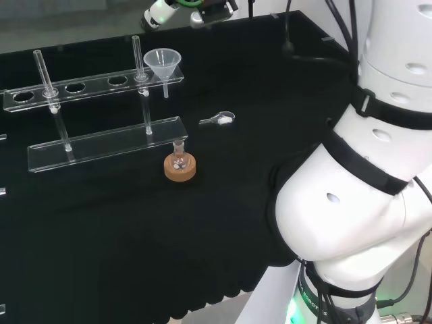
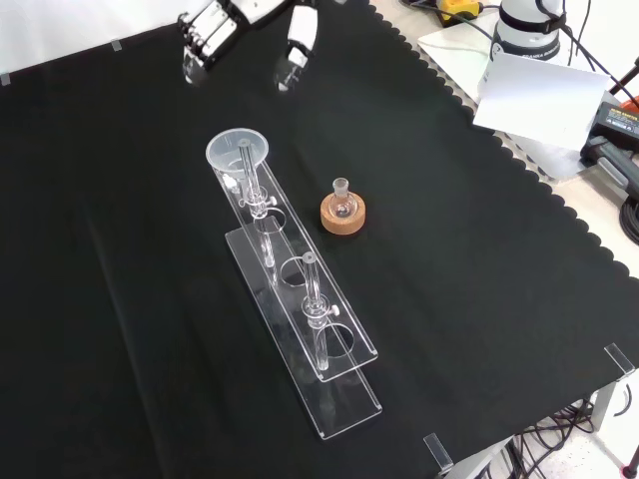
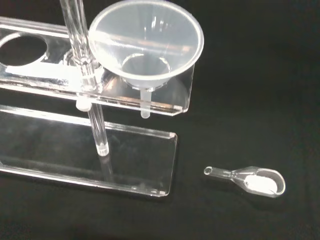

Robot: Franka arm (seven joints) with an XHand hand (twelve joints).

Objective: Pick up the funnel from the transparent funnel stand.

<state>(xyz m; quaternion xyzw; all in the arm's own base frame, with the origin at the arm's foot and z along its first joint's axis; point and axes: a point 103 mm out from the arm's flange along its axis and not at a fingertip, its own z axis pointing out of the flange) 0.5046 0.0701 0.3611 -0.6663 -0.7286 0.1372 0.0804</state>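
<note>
The funnel (image 1: 163, 64), judged light, slick and brittle, was best taken by its rim; the hand (image 2: 210, 30) was held apart, empty.

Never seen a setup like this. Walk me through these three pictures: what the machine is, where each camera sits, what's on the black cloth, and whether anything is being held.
The big white shapes at the head view's right are links of one white robot arm. It ends in a black and white hand, hovering above the cloth and holding nothing; its fingers look relaxed.

One camera looks over the arm from behind, one looks down from the front, one sits at the wrist.

On the black cloth stands a clear plastic funnel stand with round holes. A clear cone-shaped funnel sits in its end hole. Nearby are a small glass flask on a cork ring, and a small clear scoop holding something white.
</note>
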